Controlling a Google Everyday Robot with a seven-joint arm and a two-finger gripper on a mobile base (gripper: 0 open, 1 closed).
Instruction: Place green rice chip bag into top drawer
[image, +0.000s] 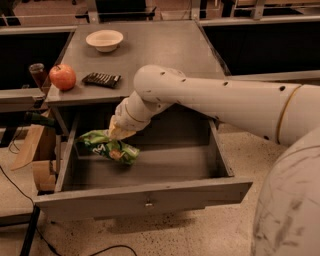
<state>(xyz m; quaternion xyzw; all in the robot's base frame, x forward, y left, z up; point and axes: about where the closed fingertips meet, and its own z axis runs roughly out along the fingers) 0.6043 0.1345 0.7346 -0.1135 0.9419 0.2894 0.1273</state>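
The green rice chip bag (107, 146) is crinkled bright green foil and sits inside the open top drawer (145, 200), at its back left. My gripper (118, 131) is at the end of the white arm, reaching down into the drawer from the right, right over the bag's upper edge. The drawer is pulled out toward the camera, with its grey front panel and small keyhole in front.
On the grey table (165, 50) above the drawer stand a white bowl (104, 39), a red apple (62, 77) and a small dark ridged bar (101, 79). A cardboard box (35, 155) stands left of the drawer. My arm's large white body fills the lower right.
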